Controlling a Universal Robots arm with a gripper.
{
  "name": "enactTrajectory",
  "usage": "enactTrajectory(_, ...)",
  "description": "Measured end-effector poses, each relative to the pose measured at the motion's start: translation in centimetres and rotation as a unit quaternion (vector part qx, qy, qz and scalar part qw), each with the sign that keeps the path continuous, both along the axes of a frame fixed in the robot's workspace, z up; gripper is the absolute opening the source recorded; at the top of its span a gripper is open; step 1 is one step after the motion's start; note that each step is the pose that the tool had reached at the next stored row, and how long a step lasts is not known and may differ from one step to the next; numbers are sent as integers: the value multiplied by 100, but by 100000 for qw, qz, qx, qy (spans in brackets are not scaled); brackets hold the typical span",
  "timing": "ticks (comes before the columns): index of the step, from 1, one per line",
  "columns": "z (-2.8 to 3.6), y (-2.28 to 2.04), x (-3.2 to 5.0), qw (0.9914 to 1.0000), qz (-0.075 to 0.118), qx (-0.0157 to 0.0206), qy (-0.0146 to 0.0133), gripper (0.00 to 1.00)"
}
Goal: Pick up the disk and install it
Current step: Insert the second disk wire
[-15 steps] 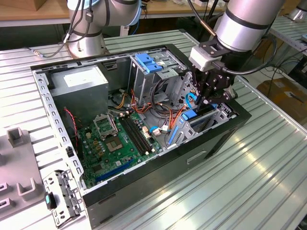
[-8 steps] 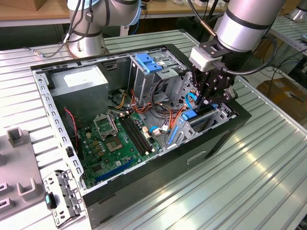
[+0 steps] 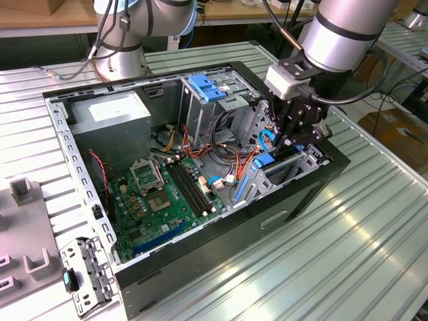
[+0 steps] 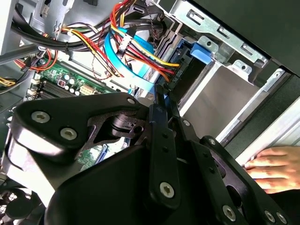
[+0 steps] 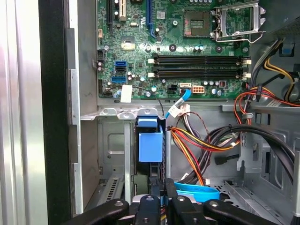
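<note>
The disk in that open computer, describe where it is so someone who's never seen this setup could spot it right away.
Start at the open computer case on the ribbed metal table. Go to the drive bay on the exterior view's right, under the gripper. The disk sits edge-up in that slot; its blue plastic rail marks it out from the grey metal around it.

The arm reaches steeply down, hand [image 3: 289, 134] pinched (fingers together).

Open computer case [image 3: 321, 184] on table [image 3: 374, 254], motherboard [image 3: 160, 200] inside, drive cage [image 3: 207, 100] behind it, gripper [image 3: 294, 137] above drive bay [image 3: 277, 174].
</note>
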State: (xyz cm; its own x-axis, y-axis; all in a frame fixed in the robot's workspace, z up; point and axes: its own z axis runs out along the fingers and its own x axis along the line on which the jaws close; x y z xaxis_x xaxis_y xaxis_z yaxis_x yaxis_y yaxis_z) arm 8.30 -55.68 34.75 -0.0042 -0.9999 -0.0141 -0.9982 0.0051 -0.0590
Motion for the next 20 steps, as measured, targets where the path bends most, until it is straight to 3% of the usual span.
enactTrajectory(12,-71,-10,1,100000,4,247,12,16)
enactTrajectory(20,-75,-12,0,100000,0,287,9,16)
